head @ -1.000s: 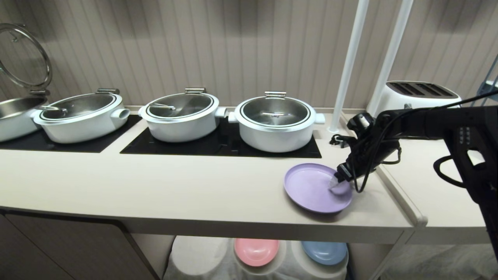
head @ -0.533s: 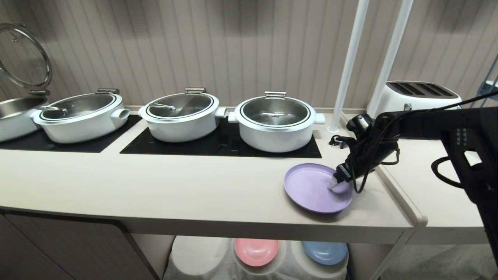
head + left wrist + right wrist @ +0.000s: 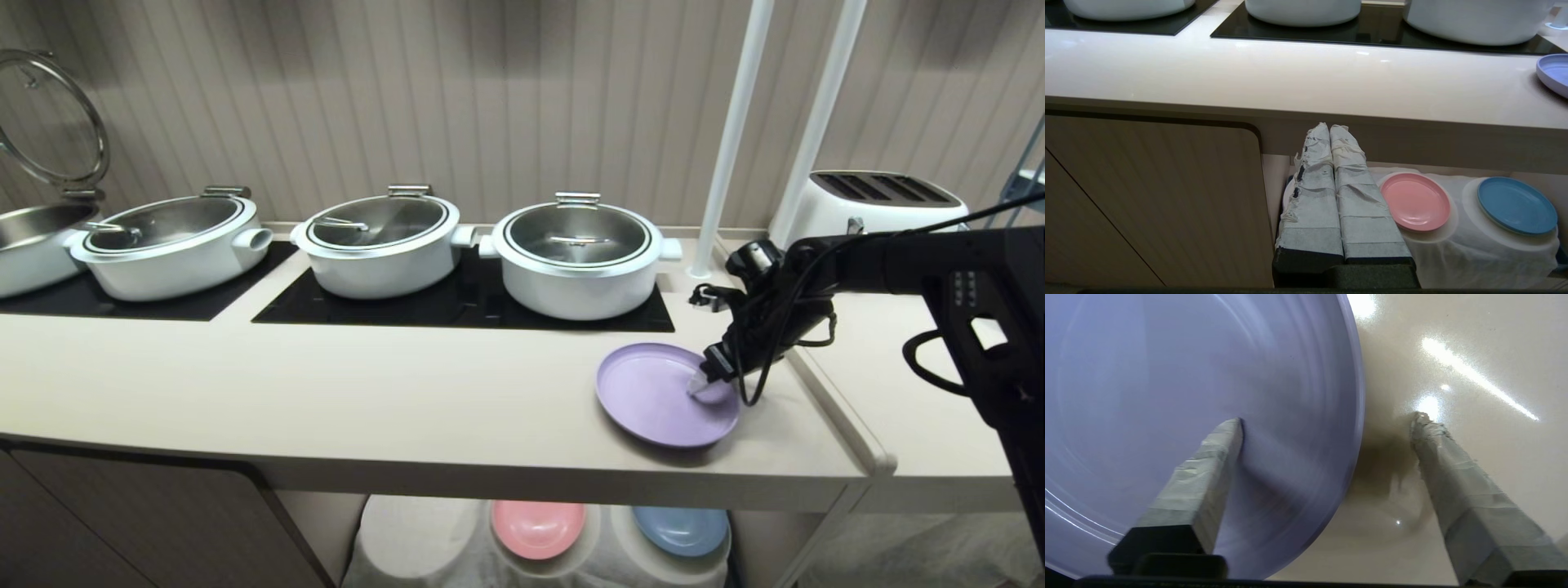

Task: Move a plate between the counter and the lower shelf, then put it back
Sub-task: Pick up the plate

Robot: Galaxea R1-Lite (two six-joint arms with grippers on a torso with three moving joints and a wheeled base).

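Observation:
The lilac plate (image 3: 653, 396) lies flat on the beige counter (image 3: 408, 392), near its right end in the head view. My right gripper (image 3: 704, 389) reaches down over the plate's right rim. It is open in the right wrist view (image 3: 1327, 419): one taped finger (image 3: 1208, 465) rests inside the plate (image 3: 1188, 375) and the other (image 3: 1453, 465) stands outside on the counter, so the rim runs between them. Under the counter is the lower shelf (image 3: 408, 539), draped in white cloth. My left gripper (image 3: 1329, 127) is parked in front of it, shut and empty.
Three lidded white pots (image 3: 578, 257) sit on the black cooktop panels behind the plate. A white toaster (image 3: 882, 200) and two white poles (image 3: 731, 139) are at the back right. A pink plate (image 3: 537, 527) and a blue plate (image 3: 682, 529) rest on the shelf's cloth humps.

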